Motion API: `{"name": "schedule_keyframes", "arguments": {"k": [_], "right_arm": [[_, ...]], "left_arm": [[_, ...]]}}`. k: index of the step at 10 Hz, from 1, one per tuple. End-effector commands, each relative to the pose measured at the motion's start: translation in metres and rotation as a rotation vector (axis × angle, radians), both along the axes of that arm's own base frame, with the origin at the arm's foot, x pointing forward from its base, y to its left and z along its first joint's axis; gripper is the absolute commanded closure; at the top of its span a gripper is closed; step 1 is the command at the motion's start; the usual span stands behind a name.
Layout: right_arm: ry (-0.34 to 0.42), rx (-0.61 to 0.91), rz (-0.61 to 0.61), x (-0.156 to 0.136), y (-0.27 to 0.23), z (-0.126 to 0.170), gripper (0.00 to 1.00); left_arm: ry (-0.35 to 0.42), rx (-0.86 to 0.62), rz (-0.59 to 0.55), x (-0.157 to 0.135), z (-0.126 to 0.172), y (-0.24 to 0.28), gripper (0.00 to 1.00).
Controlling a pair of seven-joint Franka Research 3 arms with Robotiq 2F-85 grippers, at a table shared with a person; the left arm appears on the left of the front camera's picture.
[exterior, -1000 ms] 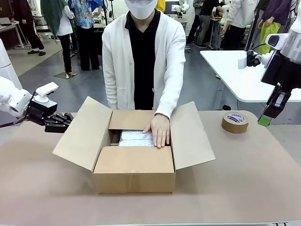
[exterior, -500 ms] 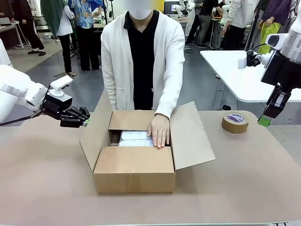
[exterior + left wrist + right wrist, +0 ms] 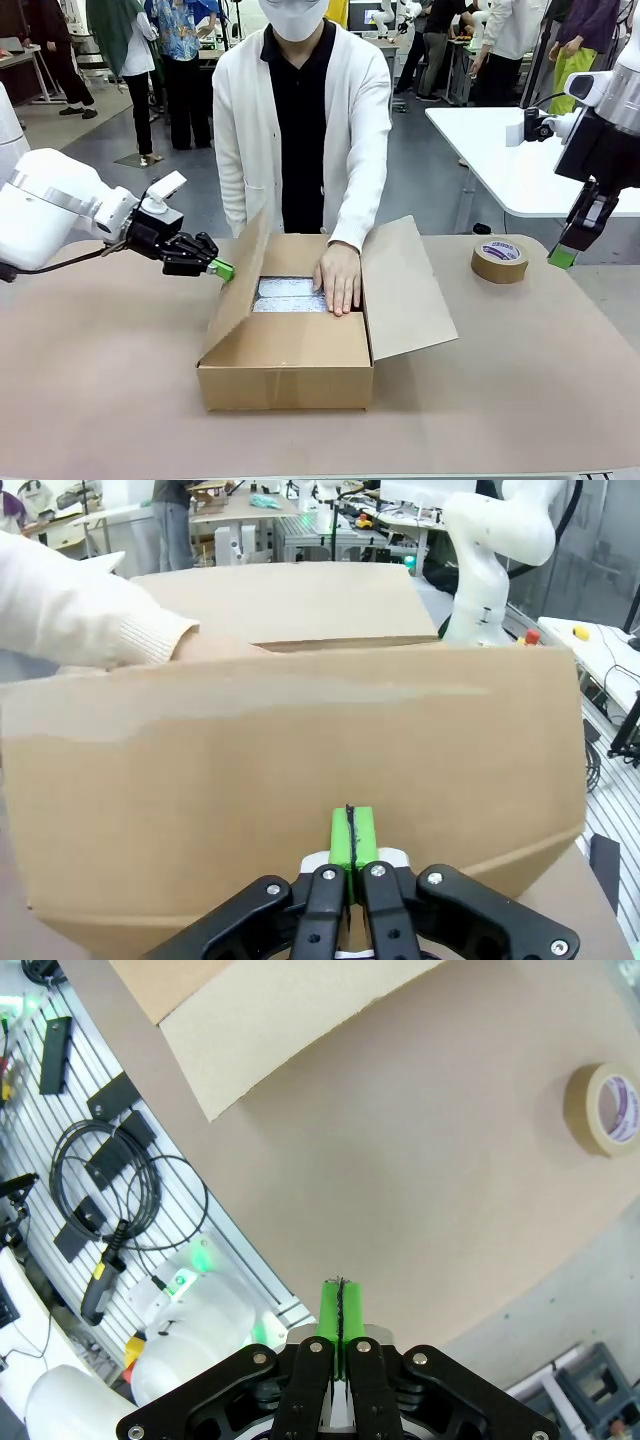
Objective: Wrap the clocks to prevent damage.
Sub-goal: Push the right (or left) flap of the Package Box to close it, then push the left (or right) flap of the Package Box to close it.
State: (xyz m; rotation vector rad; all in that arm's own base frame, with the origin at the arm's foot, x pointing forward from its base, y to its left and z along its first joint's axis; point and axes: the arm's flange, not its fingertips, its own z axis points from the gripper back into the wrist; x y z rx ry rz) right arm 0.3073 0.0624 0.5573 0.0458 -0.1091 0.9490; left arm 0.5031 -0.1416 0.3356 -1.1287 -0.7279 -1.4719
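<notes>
Matt cardboard box (image 3: 285,372), crinkly shiny wrap (image 3: 288,292) inside, smooth matt tabletop (image 3: 520,380), brown paper tape roll (image 3: 499,261)

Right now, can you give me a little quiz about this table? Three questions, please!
1. True or false: the left gripper is shut, with its tip at the box's left flap.
2. What lies on the table to the right of the box? A) scissors B) a tape roll C) a cup
3. Fill in: the person's hand rests on a wrapped bundle ____ the box.
Key: 1 true; 2 B; 3 inside.
</notes>
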Motion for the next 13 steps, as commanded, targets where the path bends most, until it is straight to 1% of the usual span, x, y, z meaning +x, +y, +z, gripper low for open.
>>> {"name": "schedule_keyframes", "arguments": {"k": [1, 3, 5, 8, 9, 10, 11, 13], "right_arm": [[0.007, 0.015, 0.01, 0.0, -0.001, -0.002, 0.99], [0.007, 0.015, 0.01, 0.0, -0.001, -0.002, 0.99], [0.007, 0.015, 0.01, 0.0, -0.001, -0.002, 0.99], [0.007, 0.015, 0.01, 0.0, -0.001, -0.002, 0.99], [0.007, 0.015, 0.01, 0.0, -0.001, -0.002, 0.99], [0.007, 0.015, 0.01, 0.0, -0.001, -0.002, 0.99], [0.007, 0.015, 0.01, 0.0, -0.001, -0.002, 0.99], [0.007, 0.015, 0.01, 0.0, -0.001, -0.002, 0.99]], "left_arm": [[0.0, -0.025, 0.028, 0.005, -0.01, -0.022, 1.0], [0.015, 0.014, 0.004, 0.011, -0.017, -0.025, 1.0], [0.026, 0.028, 0.029, 0.008, -0.033, -0.021, 1.0], [0.035, 0.07, 0.031, 0.014, -0.037, -0.011, 1.0], [0.03, 0.061, 0.042, 0.011, -0.037, -0.01, 1.0], [0.019, 0.055, 0.011, -0.001, -0.026, -0.008, 1.0], [0.04, 0.011, 0.017, 0.01, -0.026, -0.015, 1.0], [0.04, 0.011, 0.017, 0.01, -0.026, -0.015, 1.0]]}}
